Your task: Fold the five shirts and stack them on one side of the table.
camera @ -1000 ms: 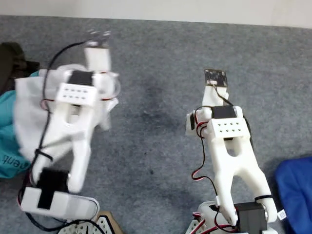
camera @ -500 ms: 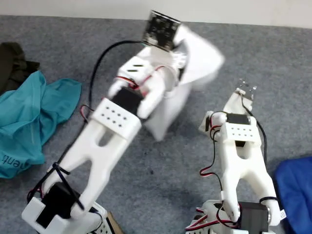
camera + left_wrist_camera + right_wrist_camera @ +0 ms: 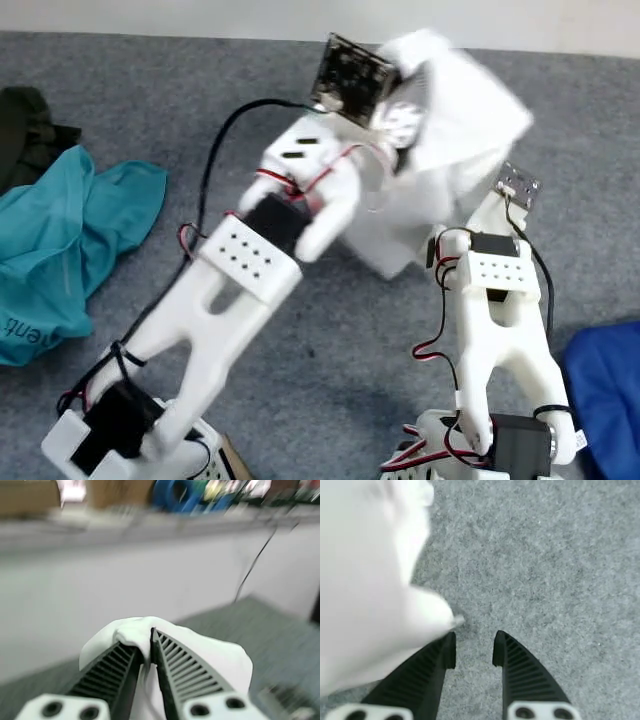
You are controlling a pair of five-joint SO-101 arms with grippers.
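Observation:
A white shirt (image 3: 455, 130) hangs in the air over the back middle of the grey table, bunched and trailing down to the surface. My left gripper (image 3: 151, 639) is shut on a fold of this white shirt (image 3: 210, 655), with the long left arm (image 3: 250, 260) stretched diagonally across the table. My right gripper (image 3: 474, 647) is open just above the carpet, nothing between its fingers, and the white shirt (image 3: 370, 580) lies right beside one fingertip. The right arm (image 3: 495, 275) stands just right of the hanging cloth.
A teal shirt (image 3: 60, 235) lies crumpled at the left edge, with a dark green shirt (image 3: 25, 125) behind it. A blue shirt (image 3: 605, 385) sits at the front right edge. Grey table surface (image 3: 340, 340) lies bare between the two arms.
My left arm has swung from the left side across to the back middle, carrying the white shirt up and to the right. The right arm has shifted slightly right.

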